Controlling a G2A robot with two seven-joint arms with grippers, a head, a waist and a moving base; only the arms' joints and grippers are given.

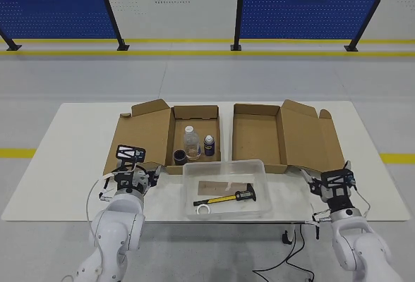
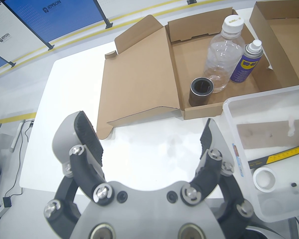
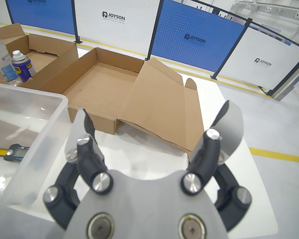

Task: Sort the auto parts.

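Observation:
A clear plastic bin (image 1: 258, 169) at the table's front centre holds a yellow-and-black caliper (image 1: 230, 198) and a white tape roll (image 1: 203, 209). Behind it, the left cardboard box (image 1: 197, 113) contains a clear bottle (image 1: 191, 142), a blue spray can (image 1: 209, 145) and a black cylindrical part (image 1: 180, 156). The right cardboard box (image 1: 255, 138) has nothing in it. My left gripper (image 2: 147, 135) stands open over bare table, left of the bin. My right gripper (image 3: 154, 120) is open near the right box's flap (image 3: 162, 105), right of the bin (image 3: 27, 115).
Both boxes have flaps spread flat on the white table (image 1: 73, 155). Bare table lies at the far left and far right. Cables (image 1: 292, 257) hang below the front edge. Blue and white partition panels (image 1: 52, 17) stand on the floor behind.

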